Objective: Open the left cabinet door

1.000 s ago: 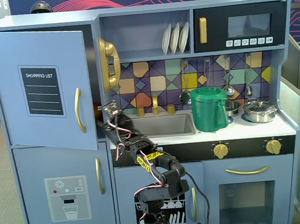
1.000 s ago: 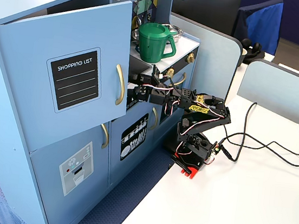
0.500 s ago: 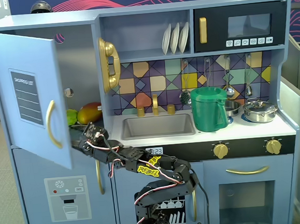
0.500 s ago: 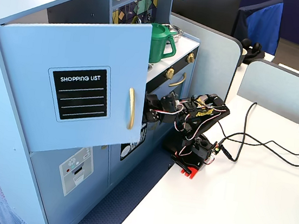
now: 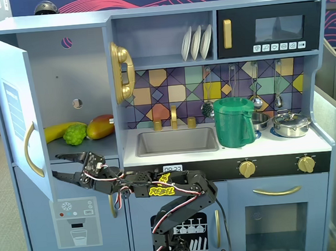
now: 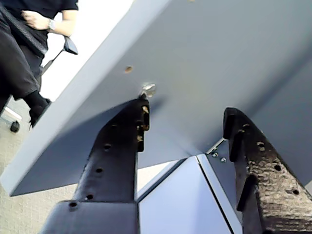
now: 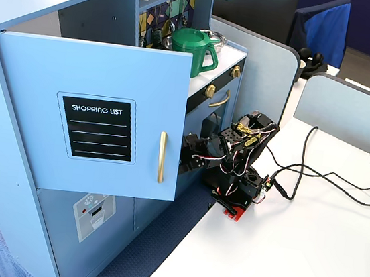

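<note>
**Door swung wide, jaws empty behind it**

The gripper (image 6: pixel 185 122) has its two black jaws spread apart with nothing between them; in the wrist view they fill the lower half of the frame and point up at the grey inner face of the left cabinet door (image 6: pixel 204 53), where a small metal screw head sits just above the left jaw's tip. Whether that tip touches the panel cannot be told. In a fixed view the gripper (image 5: pixel 63 165) sits at the lower left of the frame, reaching across the open compartment toward the door (image 5: pixel 17 123), which shows nearly edge-on at the far left with its gold handle (image 5: pixel 32 155) curving outward. In another fixed view the door (image 7: pixel 111 75) fills the centre-left, its black SHOPPING LIST panel (image 7: pixel 100 128) facing the camera, hiding most of the gripper.

Inside the compartment, at the left of a fixed view, lie a toy banana (image 5: pixel 61 130), a green fruit (image 5: pixel 74 134) and a mango (image 5: pixel 100 126). The green pitcher (image 5: pixel 234 122) stands right of centre on the counter beside the sink (image 5: pixel 176 141).

The door looks to be open about a quarter turn, so the task seems nearly done. To finish well, any further push should stay gentle, applied low on the inner face and following the hinge's arc, keeping the open jaws from snagging the door's edge or the shelf. Retreating should trace a clear path away from the fruit.
</note>
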